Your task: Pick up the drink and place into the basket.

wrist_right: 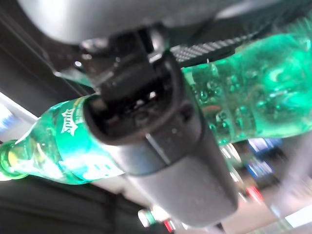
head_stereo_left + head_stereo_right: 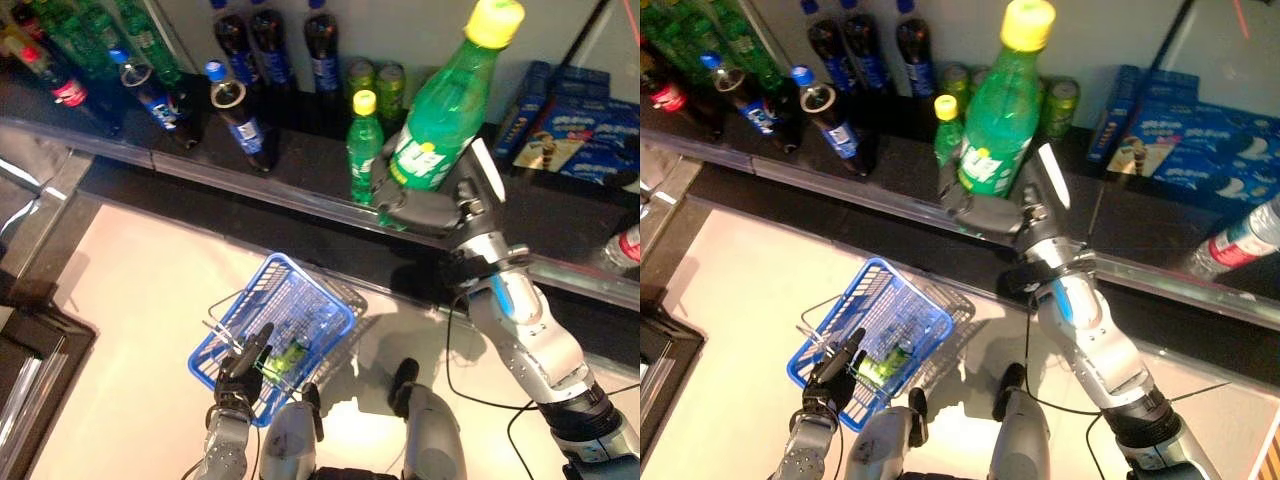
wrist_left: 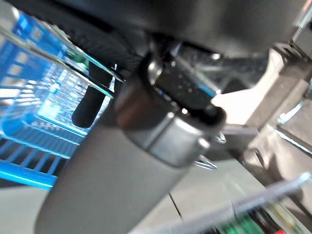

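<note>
Wrapping its dark fingers around a big green plastic drink bottle with a yellow cap [image 2: 448, 110], the right hand [image 2: 432, 205] is holding it up above the dark shelf [image 2: 300, 170] of other bottles. So the picking up is looking done. Down low, the left hand [image 2: 243, 368] is gripping the wire handle of the blue plastic basket [image 2: 300, 278], which is already holding something green. The bottle is waiting well apart from the basket and needing to go in.

Nothing here reads clearly from where I stand. The tall green plastic bottle with a yellow cap [image 2: 440, 110] carries a green label with a pale mark (lettering blurred). The dark plastic bottles [image 2: 240, 110] at eleven o'clock wear blue labels, equally illegible.
</note>
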